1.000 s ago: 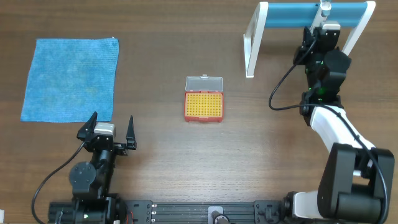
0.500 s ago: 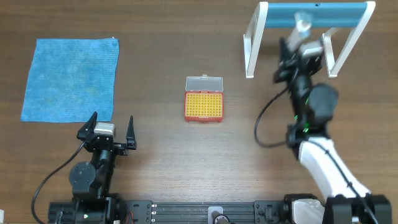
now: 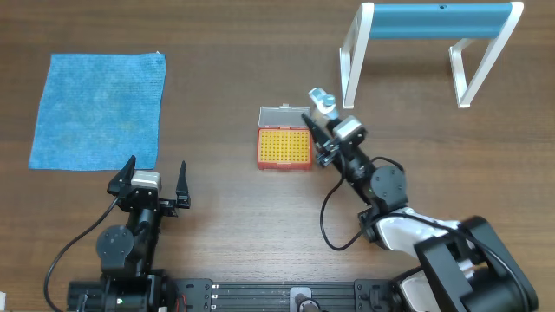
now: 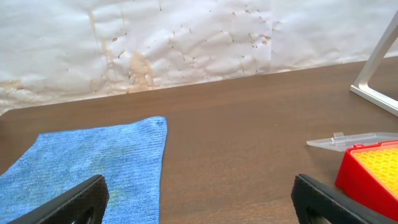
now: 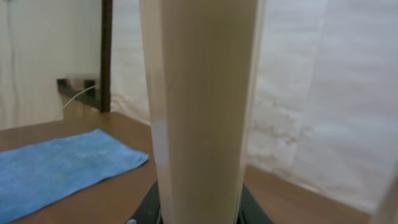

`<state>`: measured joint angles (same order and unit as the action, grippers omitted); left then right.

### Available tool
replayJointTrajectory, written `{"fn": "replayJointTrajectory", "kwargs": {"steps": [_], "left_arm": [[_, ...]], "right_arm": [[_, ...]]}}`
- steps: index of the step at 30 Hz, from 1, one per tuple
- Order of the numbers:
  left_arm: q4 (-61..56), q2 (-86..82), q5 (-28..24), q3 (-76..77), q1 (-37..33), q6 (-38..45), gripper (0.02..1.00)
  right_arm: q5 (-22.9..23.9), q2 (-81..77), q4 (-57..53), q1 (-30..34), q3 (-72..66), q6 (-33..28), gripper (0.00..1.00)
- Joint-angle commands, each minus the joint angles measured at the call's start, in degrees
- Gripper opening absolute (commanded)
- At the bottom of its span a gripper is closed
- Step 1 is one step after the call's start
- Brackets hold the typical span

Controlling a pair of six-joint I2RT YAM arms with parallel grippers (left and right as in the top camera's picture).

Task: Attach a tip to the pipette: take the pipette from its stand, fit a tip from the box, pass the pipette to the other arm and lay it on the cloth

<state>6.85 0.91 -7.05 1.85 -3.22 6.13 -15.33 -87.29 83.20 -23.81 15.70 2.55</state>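
Pipette [image 3: 322, 100] off stand [image 3: 438, 19], moved beside tip box [image 3: 284, 147]

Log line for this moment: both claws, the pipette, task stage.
stage: pipette off stand, tip fit not visible | right claw: shut on pipette, beside open tip box | left claw: open, near cloth corner

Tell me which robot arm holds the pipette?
The right gripper, by the tip box, grips the pipette; the left gripper is open and empty near the blue cloth.
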Motion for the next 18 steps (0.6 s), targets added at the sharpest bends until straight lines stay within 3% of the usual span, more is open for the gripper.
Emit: {"fn": "replayJointTrajectory", "kwargs": {"steps": [1,18], "left_arm": [[0.26,-0.22,0.61,-0.13,-0.13,-0.13,0.95],[0.26,-0.22,0.61,-0.13,-0.13,-0.13,0.95]], "right_arm": [[-0.39,-3.63,0.66,-3.08,3.61,0.66,0.08],[-0.35,-11.96,0.52,-6.69,7.63,6.03,0.08]]}}
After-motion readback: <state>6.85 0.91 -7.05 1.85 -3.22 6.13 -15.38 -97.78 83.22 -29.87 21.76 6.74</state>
